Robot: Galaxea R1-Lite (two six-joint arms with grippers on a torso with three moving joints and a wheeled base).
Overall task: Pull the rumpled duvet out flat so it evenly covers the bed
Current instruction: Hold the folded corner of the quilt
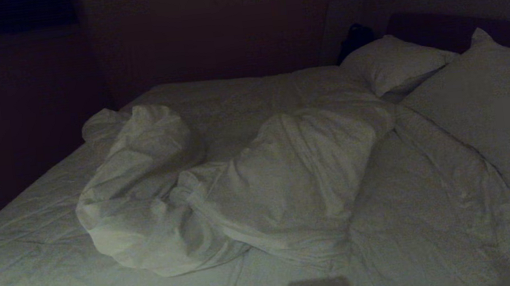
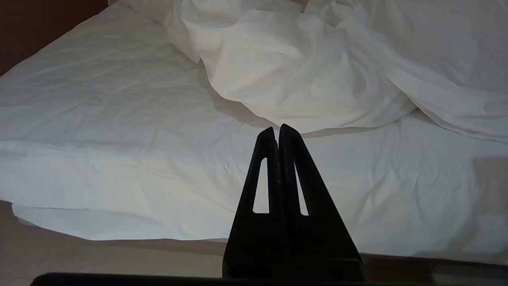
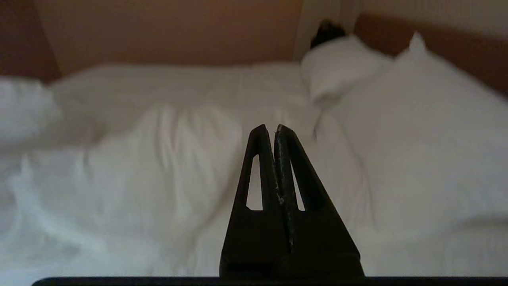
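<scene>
The white duvet (image 1: 240, 182) lies bunched in a rumpled heap across the middle of the bed (image 1: 24, 243), leaving the creased sheet bare on the left and near sides. In the left wrist view the duvet (image 2: 301, 67) bulges beyond my left gripper (image 2: 278, 129), which is shut and empty, short of the bed's near edge. The right wrist view has the duvet (image 3: 151, 167) ahead of my right gripper (image 3: 270, 129), also shut with nothing in it. Neither gripper shows in the head view.
Two white pillows (image 1: 398, 64) (image 1: 492, 99) lie at the right against the dark headboard (image 1: 442, 28). A dark object (image 1: 355, 37) stands behind the far pillow. Dark walls close in behind and to the left of the bed. Floor shows below the sheet's edge (image 2: 99, 254).
</scene>
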